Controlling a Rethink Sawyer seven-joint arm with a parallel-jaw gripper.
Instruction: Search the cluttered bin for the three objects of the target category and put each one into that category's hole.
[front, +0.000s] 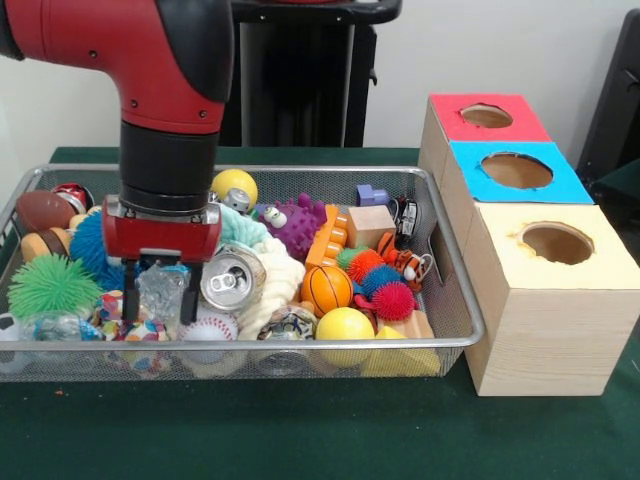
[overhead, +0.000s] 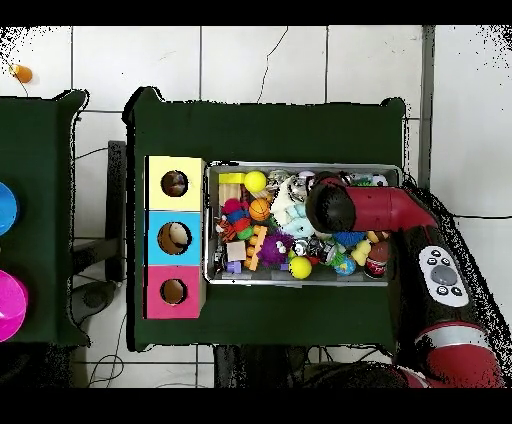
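Gripper (front: 160, 292) spread open, astride a crinkly clear plastic piece (front: 162, 290) at bin's (front: 462, 300) 8 o'clock. Looks light, flimsy, slippery; pinch mid-body.

A wire mesh bin (front: 455, 300) brims with toys; beside it, a wooden box (front: 540, 330) shows red, blue and yellow holes.

End effector (front: 160, 288) down — fingers apart

One camera sits low and close, facing the wire bin (front: 455, 300) across the counter (front: 300, 430), another looks straight down from high; both share the bin (overhead: 212, 225) and hole boxes (overhead: 174, 237).
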